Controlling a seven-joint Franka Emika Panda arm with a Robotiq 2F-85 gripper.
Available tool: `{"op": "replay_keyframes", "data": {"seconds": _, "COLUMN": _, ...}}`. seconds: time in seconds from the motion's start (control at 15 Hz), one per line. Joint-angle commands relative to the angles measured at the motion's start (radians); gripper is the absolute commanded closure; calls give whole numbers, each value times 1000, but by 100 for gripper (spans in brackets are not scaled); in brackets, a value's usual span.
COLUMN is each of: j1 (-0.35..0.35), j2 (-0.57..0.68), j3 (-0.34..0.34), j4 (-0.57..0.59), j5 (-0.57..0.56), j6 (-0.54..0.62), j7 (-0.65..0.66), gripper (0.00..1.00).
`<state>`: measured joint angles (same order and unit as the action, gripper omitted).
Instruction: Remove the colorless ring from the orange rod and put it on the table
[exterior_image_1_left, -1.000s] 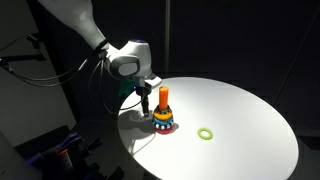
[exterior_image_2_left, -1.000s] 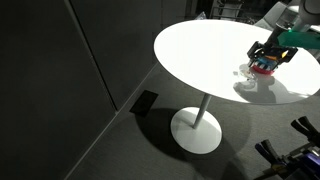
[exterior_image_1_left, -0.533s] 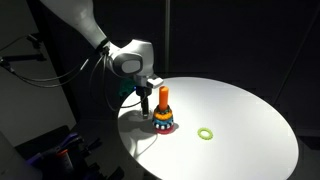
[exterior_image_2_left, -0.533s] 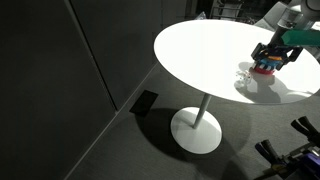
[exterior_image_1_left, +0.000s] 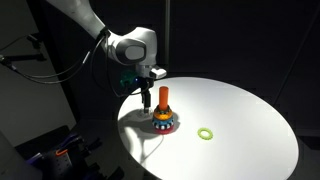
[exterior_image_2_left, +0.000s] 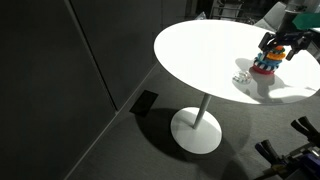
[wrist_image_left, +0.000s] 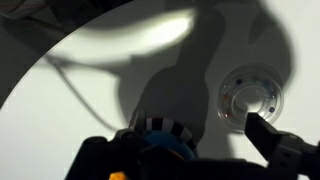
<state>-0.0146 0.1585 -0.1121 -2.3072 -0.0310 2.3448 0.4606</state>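
Observation:
The colorless ring (wrist_image_left: 252, 97) lies flat on the white table (exterior_image_1_left: 240, 110), beside the peg stand; it shows as a small glint in an exterior view (exterior_image_2_left: 241, 72). The orange rod (exterior_image_1_left: 163, 97) stands upright above the coloured stacked rings (exterior_image_1_left: 163, 122), also seen in an exterior view (exterior_image_2_left: 265, 65). My gripper (exterior_image_1_left: 147, 88) hangs above the table just beside the rod, open and empty. In the wrist view its fingers (wrist_image_left: 175, 138) spread wide apart, with the striped stack (wrist_image_left: 158, 135) between them and the ring just outside one finger.
A light-green ring (exterior_image_1_left: 206, 132) lies on the table away from the stand. The table is round on a single pedestal foot (exterior_image_2_left: 197, 130), with its edge (exterior_image_2_left: 170, 65) close to the stand. Dark curtains surround the scene.
My gripper has risen from low beside the stacked rings to near the height of their top. The clear ring stays on the table.

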Motion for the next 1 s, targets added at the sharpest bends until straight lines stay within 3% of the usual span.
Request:
{"op": "replay_keyframes", "data": {"seconds": 0.0, "j1": -19, "j2": -80, "j3": -1, "j4": 21, "j5": 1, "j6": -113, "j7": -46, "gripper": 0}}
{"op": "replay_keyframes", "data": {"seconds": 0.4, "j1": -52, "j2": -175, "j3": 0, "j4": 44, "j5": -5, "j6": -206, "j7": -66, "gripper": 0}}
{"op": "replay_keyframes", "data": {"seconds": 0.93, "j1": -63, "j2": -181, "j3": 9, "j4": 34, "j5": 0, "j6": -186, "j7": -50, "gripper": 0}}
